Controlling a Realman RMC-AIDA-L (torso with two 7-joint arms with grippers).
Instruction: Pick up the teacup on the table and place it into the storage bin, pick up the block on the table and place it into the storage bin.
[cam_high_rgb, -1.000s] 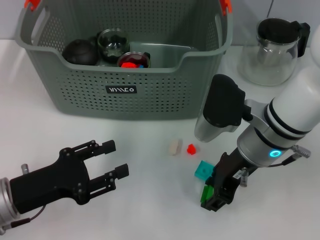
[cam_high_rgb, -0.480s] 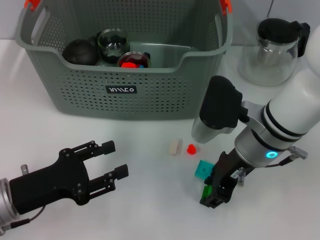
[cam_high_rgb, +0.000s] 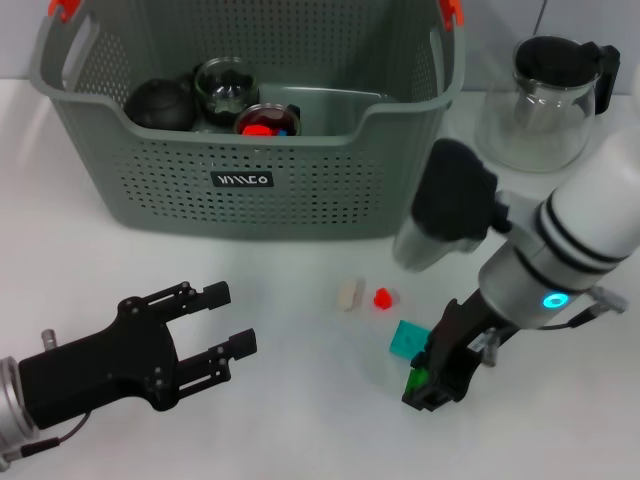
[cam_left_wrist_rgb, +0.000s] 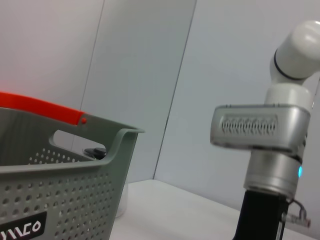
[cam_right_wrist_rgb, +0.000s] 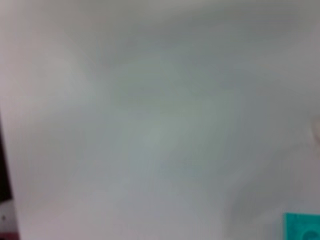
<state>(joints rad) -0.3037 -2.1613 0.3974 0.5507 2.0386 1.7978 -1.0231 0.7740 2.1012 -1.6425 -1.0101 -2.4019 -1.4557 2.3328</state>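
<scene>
A: Right gripper (cam_high_rgb: 428, 384) was noted low over the table (cam_high_rgb: 300, 430), its black fingers down at a small green block (cam_high_rgb: 411, 382). Whether the block was actually pinched could not be told; the fingertips were hidden against it.

B: And the neighbours?

A: A teal block (cam_high_rgb: 406, 339) was seen just beside the green one, touching or nearly so. A red piece (cam_high_rgb: 382, 297) and a cream piece (cam_high_rgb: 347, 293) lay apart from them, nearer the storage bin (cam_high_rgb: 250, 180). A glass jug (cam_high_rgb: 545, 100) was recorded off past the bin, on the robot's right.

B: Handling?

A: The blocks were judged light, stiff and smooth, likely to skid if nudged. A hold across two flat opposite faces was thought best, squarely, with the teal piece kept clear.

B: Teacup?

A: A glass cup (cam_high_rgb: 226, 86) was already seen inside the bin, among dark items.

B: Left side?

A: Left gripper (cam_high_rgb: 215, 325) was logged idle near the table's front, fingers spread apart, nothing between them.
</scene>
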